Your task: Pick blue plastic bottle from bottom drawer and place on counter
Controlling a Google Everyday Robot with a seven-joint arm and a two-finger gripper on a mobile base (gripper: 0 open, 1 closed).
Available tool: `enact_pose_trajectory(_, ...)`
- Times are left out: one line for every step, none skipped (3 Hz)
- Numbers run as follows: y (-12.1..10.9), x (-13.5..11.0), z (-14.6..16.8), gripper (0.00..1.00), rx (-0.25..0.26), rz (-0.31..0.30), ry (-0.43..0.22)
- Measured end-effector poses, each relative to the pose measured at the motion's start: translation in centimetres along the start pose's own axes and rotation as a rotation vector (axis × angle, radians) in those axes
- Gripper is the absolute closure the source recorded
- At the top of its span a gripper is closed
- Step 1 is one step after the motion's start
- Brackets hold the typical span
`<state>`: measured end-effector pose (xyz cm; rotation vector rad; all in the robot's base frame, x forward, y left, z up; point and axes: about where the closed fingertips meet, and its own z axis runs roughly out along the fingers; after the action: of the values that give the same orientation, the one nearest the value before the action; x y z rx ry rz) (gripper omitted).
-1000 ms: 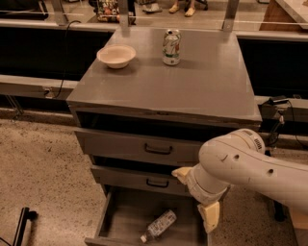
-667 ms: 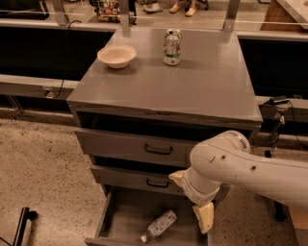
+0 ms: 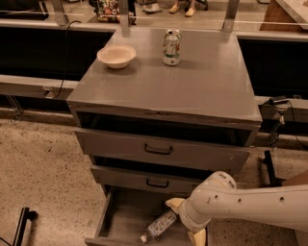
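Bench (image 3: 202, 91): flat grey metal top of a three-drawer cabinet, matte, well above the hand and farther back. On it, far from the hand, are a pale bowl (image 3: 116, 55) at the rear picture-left and a green-and-white can (image 3: 172, 47) upright beside it, nearer the middle.

Below the bench the top drawer (image 3: 159, 150) and middle drawer (image 3: 144, 180) are each pulled out a little and have dark handles. The bottom drawer (image 3: 122, 214) is pulled out furthest, showing its plain grey floor.

Room: speckled stone floor (image 3: 43, 173) and dark low shelving behind the cabinet. People's feet (image 3: 183, 8) show at the top edge. A black stand (image 3: 21, 226) sits low at picture-left, far from the hand.

Hand (image 3: 184, 222): down inside the bottom drawer on the end of the white arm (image 3: 250, 204), which comes in from picture-right. Its two yellowish fingers (image 3: 174, 202) are spread apart, grasping nothing.

Bottle (image 3: 158, 227): lies on its side on the drawer floor, cap pointing away from the hand. Its base end is just at the hand, between the spread fingers; contact cannot be told.

Against 0.7 s ago: the arm has dropped lower and the hand has closed in on the bottle's base. The bottle, bowl and can have not moved.
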<state>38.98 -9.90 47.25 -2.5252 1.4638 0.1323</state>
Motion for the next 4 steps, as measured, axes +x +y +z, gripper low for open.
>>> enact_pose_trajectory(-1.5, -0.1, 1.9, 0.0, 0.071, -0.047, -0.012)
enact_pose_trajectory(-1.5, -0.5, 2.4, 0.0, 0.043, -0.059, -0.008)
enact_pose_trajectory(-3.7, 0.7, 6.1, 0.0, 0.028, -0.07, -0.01)
enact_pose_trajectory(-4.5, 2.8, 12.5, 0.0, 0.035, -0.072, -0.058)
